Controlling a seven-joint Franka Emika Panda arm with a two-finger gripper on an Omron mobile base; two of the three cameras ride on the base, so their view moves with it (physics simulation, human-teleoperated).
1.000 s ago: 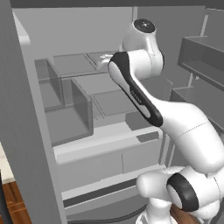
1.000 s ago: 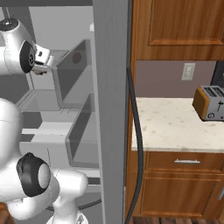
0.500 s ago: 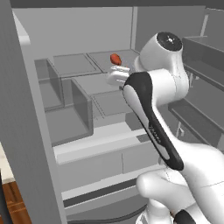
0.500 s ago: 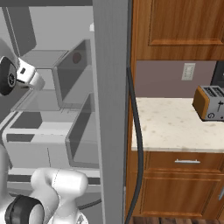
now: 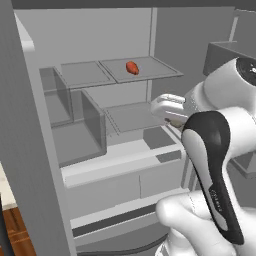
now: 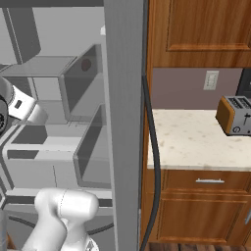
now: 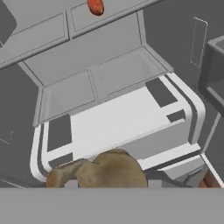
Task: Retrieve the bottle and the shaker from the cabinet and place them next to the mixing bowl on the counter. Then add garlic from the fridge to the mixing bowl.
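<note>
Garlic (image 7: 103, 170) was seen clenched in the tool (image 5: 172, 116), held before the open fridge (image 5: 115, 145); judged light, firm, papery-skinned and rounded; best gripped across its widest middle.

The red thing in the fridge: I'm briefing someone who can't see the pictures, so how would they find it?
Look into the open grey fridge and go to its top glass shelf. On the right-hand pane, around the middle, lies a small red-orange item. It is the sole coloured thing on these bare grey shelves.
</note>
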